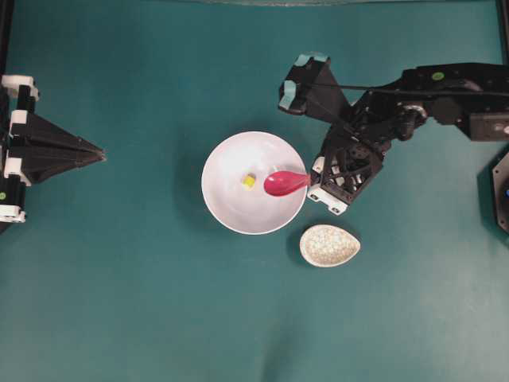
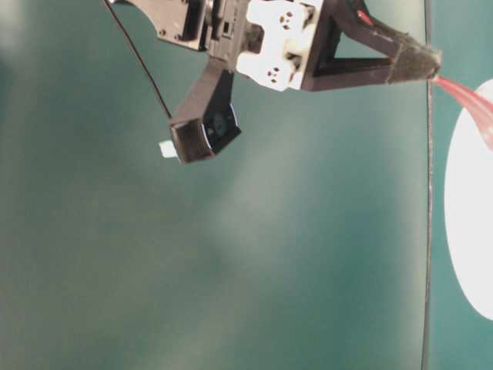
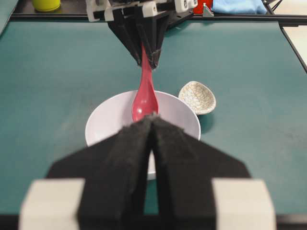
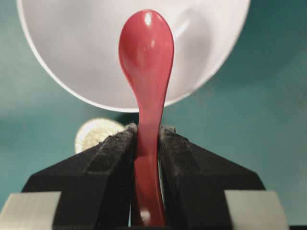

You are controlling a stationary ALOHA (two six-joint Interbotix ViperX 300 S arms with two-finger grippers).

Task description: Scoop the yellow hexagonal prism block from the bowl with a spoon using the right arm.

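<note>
Right arm reaches in from the right, right gripper clamped on pink-red spoon handle, scoop over white bowl beside yellow block; left gripper closed, parked far left
</note>
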